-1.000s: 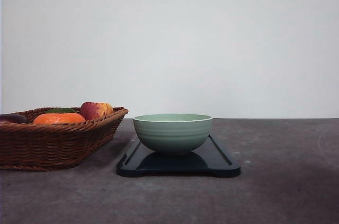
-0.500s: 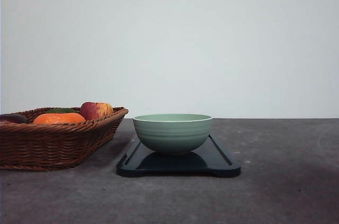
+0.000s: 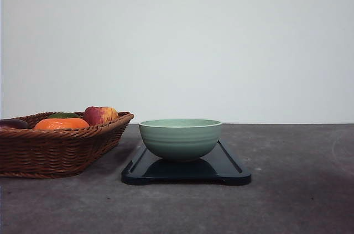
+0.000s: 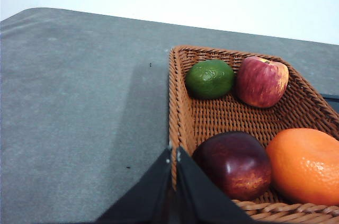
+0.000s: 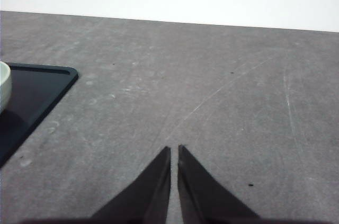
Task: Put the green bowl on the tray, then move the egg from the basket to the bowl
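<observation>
The green bowl [image 3: 180,139] stands upright on the dark tray [image 3: 232,170] at the table's middle. Left of it sits the woven basket [image 3: 55,151] holding fruit. No egg is in view among the fruit. My left gripper [image 4: 174,150] is shut and empty, its tips just over the basket's [image 4: 222,118] near rim corner. My right gripper [image 5: 174,148] is shut and empty above bare table, to the right of the tray [image 5: 32,91], with the bowl's edge [image 5: 4,86] at the frame's side.
The basket holds a green lime [image 4: 210,79], a red-yellow apple [image 4: 261,81], a dark red fruit [image 4: 235,163] and an orange [image 4: 307,166]. Grey tabletop [image 5: 212,91] stretches right of the tray. A white wall backs the table.
</observation>
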Controlling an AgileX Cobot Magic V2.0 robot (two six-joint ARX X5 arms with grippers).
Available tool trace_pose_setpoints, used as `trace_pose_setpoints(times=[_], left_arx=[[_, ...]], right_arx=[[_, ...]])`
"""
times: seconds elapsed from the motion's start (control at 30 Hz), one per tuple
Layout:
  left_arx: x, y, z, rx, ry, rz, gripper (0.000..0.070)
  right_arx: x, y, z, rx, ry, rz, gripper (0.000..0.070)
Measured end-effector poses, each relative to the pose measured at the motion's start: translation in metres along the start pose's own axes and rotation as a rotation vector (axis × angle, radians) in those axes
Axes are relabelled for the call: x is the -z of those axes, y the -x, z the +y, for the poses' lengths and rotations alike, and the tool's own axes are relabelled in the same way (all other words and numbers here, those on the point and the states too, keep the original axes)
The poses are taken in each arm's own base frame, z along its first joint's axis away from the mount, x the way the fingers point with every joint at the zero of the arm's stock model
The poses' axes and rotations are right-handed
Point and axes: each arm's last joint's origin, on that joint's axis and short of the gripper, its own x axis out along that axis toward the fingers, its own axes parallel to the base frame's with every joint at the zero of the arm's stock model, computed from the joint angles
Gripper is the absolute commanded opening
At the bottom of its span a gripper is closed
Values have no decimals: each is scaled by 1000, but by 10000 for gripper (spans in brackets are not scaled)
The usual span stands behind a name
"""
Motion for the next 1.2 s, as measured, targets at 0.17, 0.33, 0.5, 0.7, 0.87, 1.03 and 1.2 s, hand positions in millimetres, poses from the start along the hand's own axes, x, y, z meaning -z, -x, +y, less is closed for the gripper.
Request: trace_pose_setpoints(times=[0.17,0.33,0.5,0.7,0.87,1.03,1.2], left_arx=[[0,0,0,0,0,0,0],[0,0,0,0,0,0,0],[0,0,0,0,0,0,0],[0,0,0,0,0,0,0],[0,0,0,0,0,0,0],[0,0,0,0,0,0,0],[0,0,0,0,0,0,0]], right_arx=[[0,0,0,0,0,0,17],[0,0,0,0,0,0,17],[0,0,0,0,0,0,17],[0,0,0,0,0,0,17],[0,0,0,0,0,0,17],[0,0,0,0,0,0,16],[0,0,0,0,0,0,17]])
